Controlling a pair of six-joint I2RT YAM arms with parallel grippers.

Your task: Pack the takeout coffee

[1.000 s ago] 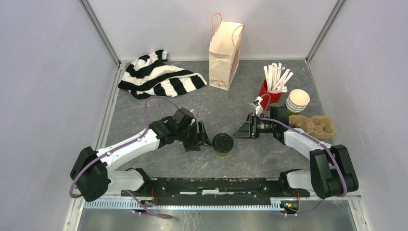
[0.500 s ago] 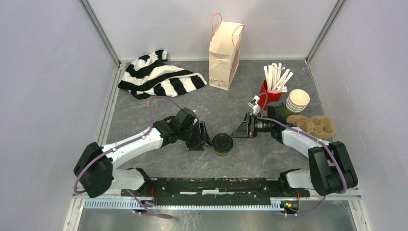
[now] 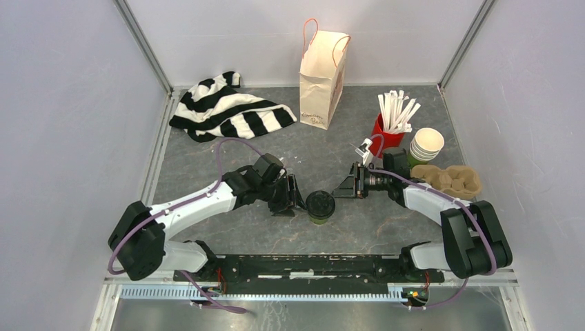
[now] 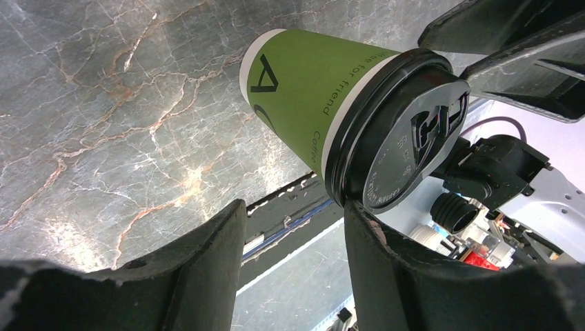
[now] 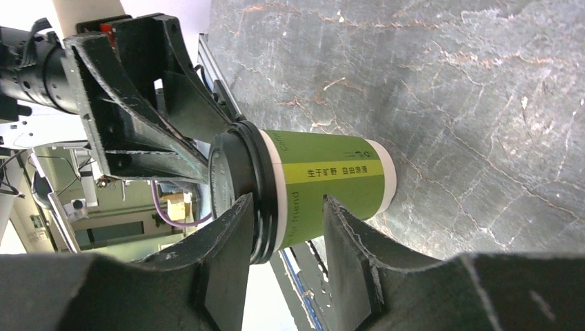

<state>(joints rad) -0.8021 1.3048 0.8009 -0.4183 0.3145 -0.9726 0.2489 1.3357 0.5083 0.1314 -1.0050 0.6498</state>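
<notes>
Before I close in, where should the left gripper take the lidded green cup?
On the green wall of the takeout coffee just under its black lid, coming level from its left with the open left gripper. It stands upright, round and tapering downward, so the overhanging lid rim should stop slipping.

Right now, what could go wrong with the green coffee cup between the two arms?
The left tool and right tool are both open and near the coffee cup, from opposite sides. A bump from either might tip it over. They might also hit each other. Squeezing the paper cup hard might pop its lid.
</notes>
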